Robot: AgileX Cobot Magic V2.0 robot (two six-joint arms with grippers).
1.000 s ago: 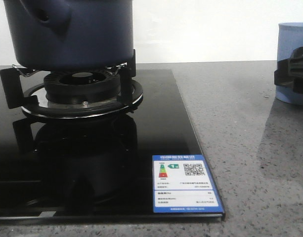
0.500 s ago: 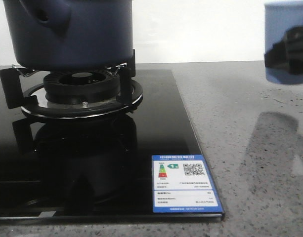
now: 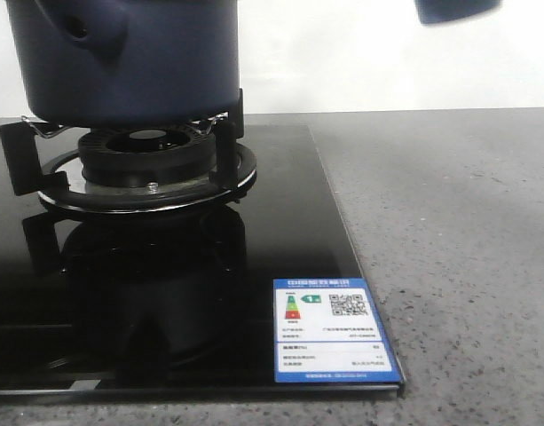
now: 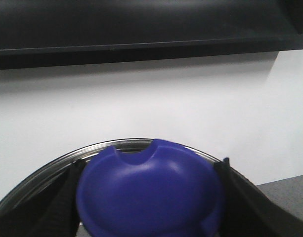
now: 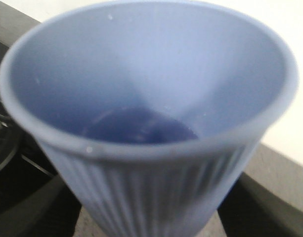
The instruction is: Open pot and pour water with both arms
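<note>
The dark navy pot [image 3: 138,62] sits on the gas burner [image 3: 147,164] at the far left, its side lug [image 3: 85,27] facing me; its top is cut off by the frame. In the left wrist view, my left gripper [image 4: 149,197] is shut on the blue knob [image 4: 151,187] of a steel-rimmed lid [image 4: 47,160], with a white wall behind. My right gripper [image 5: 151,215] is shut on a light blue ribbed cup [image 5: 151,98], black fingers [image 5: 27,207] on either side. Only the cup's base [image 3: 458,9] shows at the front view's upper right edge. I cannot tell if it holds water.
A black glass cooktop [image 3: 165,293] with a blue energy label [image 3: 334,328] near its front right corner fills the left half. Grey speckled counter [image 3: 467,266] lies to the right. A white wall runs behind. A dark shelf [image 4: 141,29] hangs above in the left wrist view.
The cup in my right gripper has risen off the counter at the right and drifted left, now nearly out of the front view's top. The pot has stayed put.
</note>
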